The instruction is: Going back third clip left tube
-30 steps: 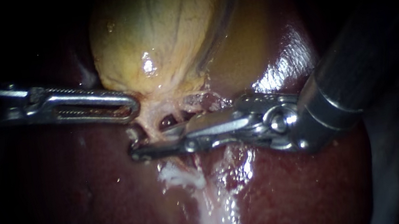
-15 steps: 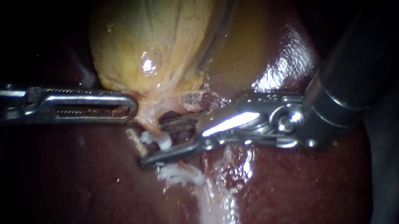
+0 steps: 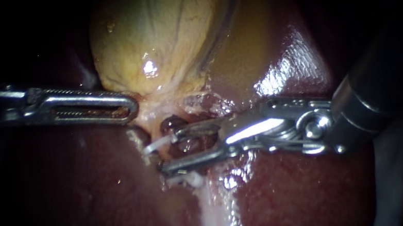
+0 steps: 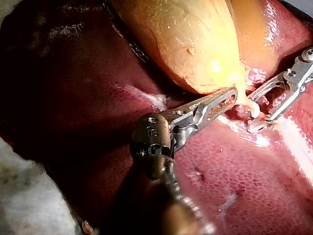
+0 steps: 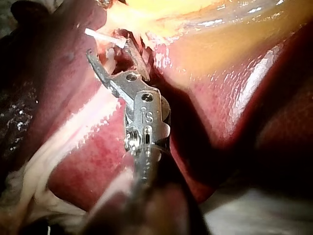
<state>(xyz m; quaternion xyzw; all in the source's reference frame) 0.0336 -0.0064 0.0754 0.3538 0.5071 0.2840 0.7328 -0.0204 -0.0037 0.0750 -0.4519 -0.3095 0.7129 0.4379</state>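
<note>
The yellow gallbladder (image 3: pixel 160 35) lies on the dark red liver (image 3: pixel 300 188). My left instrument (image 3: pixel 125 107) is shut on the pale tissue at the gallbladder's neck; the left wrist view shows its jaws (image 4: pixel 227 98) clamped there too. A white clip (image 3: pixel 156 145) sits across the pale left tube (image 3: pixel 142 131) just below that neck. My right instrument (image 3: pixel 171 150) stands with its jaws open and nothing gripped, its tips just right of the clip. In the right wrist view the clip (image 5: pixel 103 37) lies just ahead of the open jaws (image 5: pixel 110 49).
A whitish band (image 3: pixel 215 215) runs down the liver below the tubes. Dark red hollows (image 3: pixel 189 138) show between the right instrument's jaws. A glossy liver lobe (image 3: pixel 289 70) rises behind the right instrument's wrist. Pale gauze-like cloth (image 4: pixel 29 196) borders the liver in the left wrist view.
My right instrument's jaws have opened and drawn back to the right, leaving the white clip on the tube. The left instrument has held still.
</note>
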